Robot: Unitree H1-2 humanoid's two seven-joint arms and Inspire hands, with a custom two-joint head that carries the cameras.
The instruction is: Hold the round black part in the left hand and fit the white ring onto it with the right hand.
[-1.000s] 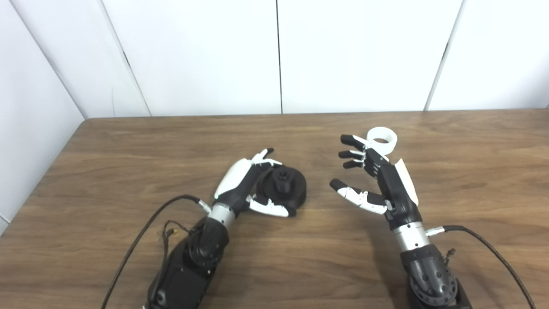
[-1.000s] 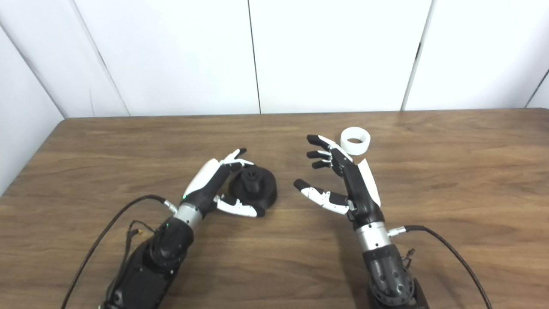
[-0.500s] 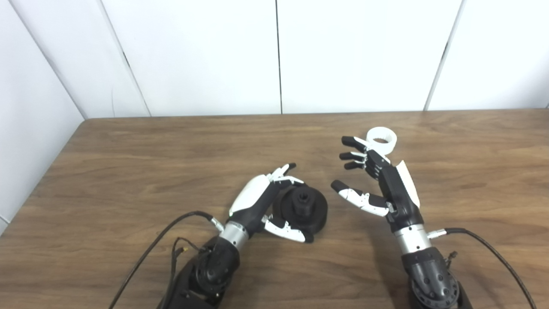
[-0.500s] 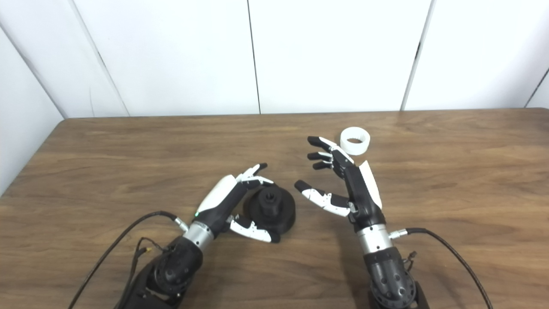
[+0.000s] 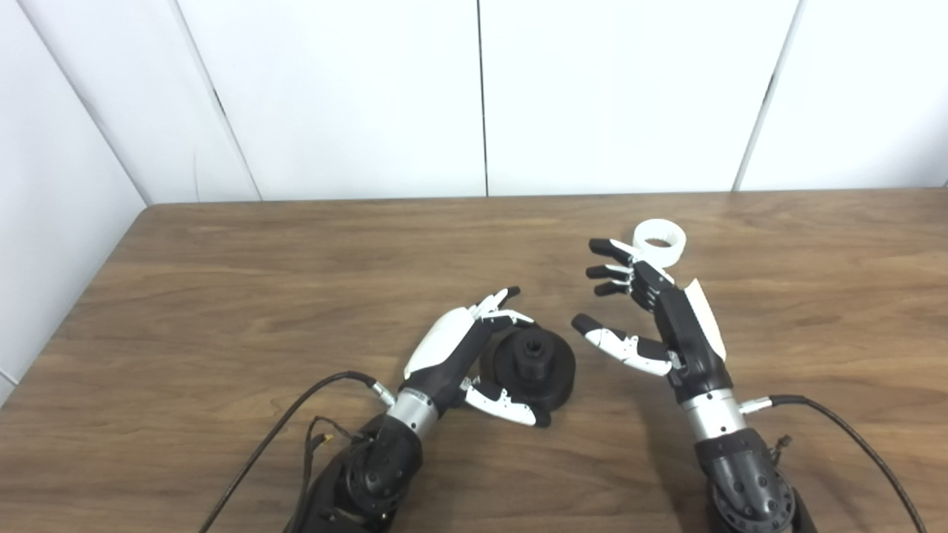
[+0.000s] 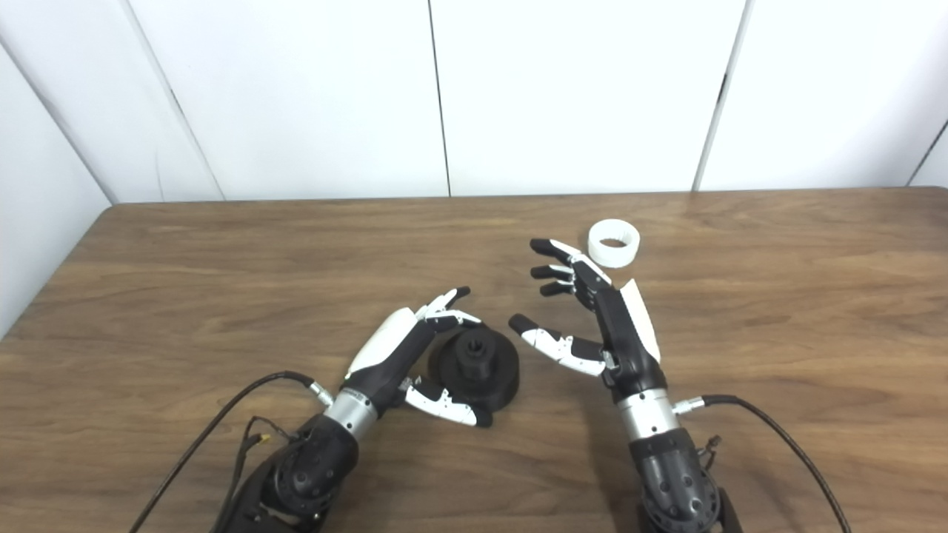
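Left hand [image 5: 474, 355] cups black part [image 5: 535, 365]; right hand [image 5: 652, 311] spread.

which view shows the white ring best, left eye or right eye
The right eye view: the white ring stands clear of the right hand, its whole outline visible. In the left eye view the hand's fingers overlap the ring's near left edge.

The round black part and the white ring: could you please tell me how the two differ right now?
The round black part is dark, wide and has a raised hub; the white ring is pale, smaller and hollow through its middle. The black part sits within the left hand, thumb and fingers around it, whereas the ring lies untouched beyond the open right hand. Both rest on the wooden table.
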